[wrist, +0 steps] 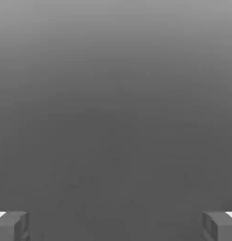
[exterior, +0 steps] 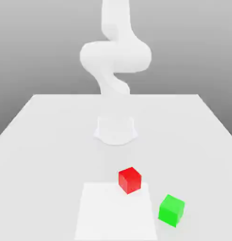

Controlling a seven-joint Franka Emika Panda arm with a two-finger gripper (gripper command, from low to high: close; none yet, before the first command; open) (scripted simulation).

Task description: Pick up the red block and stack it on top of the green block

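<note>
Here, the gripper (wrist: 116, 226) gapes wide, holding nothing, while the red cube (exterior: 130, 180) and green cube (exterior: 172, 210) sit apart on the white bench (exterior: 52, 164).

A pale, smooth tabletop (exterior: 52, 155) spreads across the exterior view, its far edge straight and its sides widening nearer the camera. On it lies 1 flat white rectangular panel (exterior: 115, 216), brighter than the surface around it; behind stands a plain grey backdrop (exterior: 42, 47)

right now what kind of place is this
Looks like a simulated robot workspace: a plain white table with an arm on it, and red and green blocks.
</note>
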